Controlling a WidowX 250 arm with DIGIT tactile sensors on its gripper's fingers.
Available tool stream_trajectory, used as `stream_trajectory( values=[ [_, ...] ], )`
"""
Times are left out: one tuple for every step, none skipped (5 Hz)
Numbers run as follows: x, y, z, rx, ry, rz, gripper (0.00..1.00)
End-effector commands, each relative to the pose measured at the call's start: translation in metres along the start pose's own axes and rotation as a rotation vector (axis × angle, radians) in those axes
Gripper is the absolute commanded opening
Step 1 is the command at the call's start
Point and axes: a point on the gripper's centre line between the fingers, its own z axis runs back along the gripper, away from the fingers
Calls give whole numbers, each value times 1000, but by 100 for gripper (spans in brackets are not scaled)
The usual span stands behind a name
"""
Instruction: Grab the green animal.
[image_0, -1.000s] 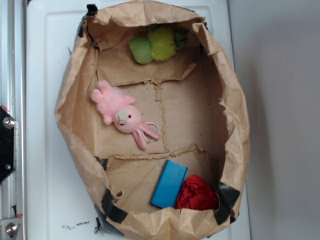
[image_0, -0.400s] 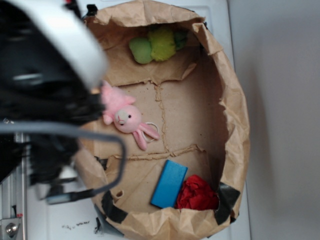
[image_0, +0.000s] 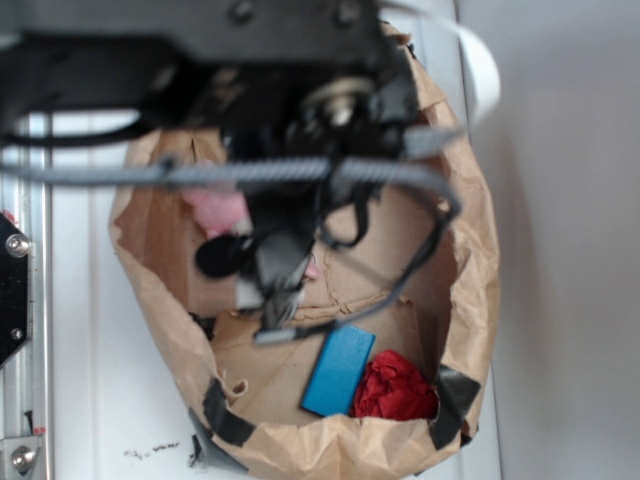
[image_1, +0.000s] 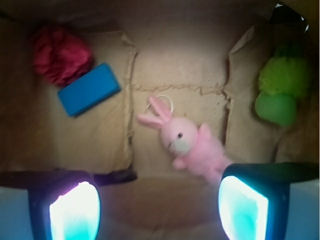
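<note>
The gripper (image_1: 159, 207) hangs with its jaws spread wide, holding nothing, the right pad overlapping the pink bunny (image_1: 192, 145). The green animal (image_1: 281, 90) lies at 2 o'clock against the paper bag (image_1: 180, 60) wall, well apart.

White tabletop (image_0: 90, 300) carries one thing directly — a crumpled brown paper bag (image_0: 480, 260), opened flat like a basin, black tape at its near corners. A few dark specks on the tabletop by the bag's near-left edge — metal rail along the left side.
</note>
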Motion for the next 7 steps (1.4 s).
stream_trajectory(
  values=[
    [16,11,4,19,-124,7,100],
    [16,11,4,19,-124,7,100],
    [16,11,4,19,-124,7,100],
    [4,14,-18,20,-161,4,100],
    [30,27,-54,61,-198,5,100],
    [37,30,-71,93,-207,-20,100],
    [45,49,-66,82,-209,-9,100]
  ],
)
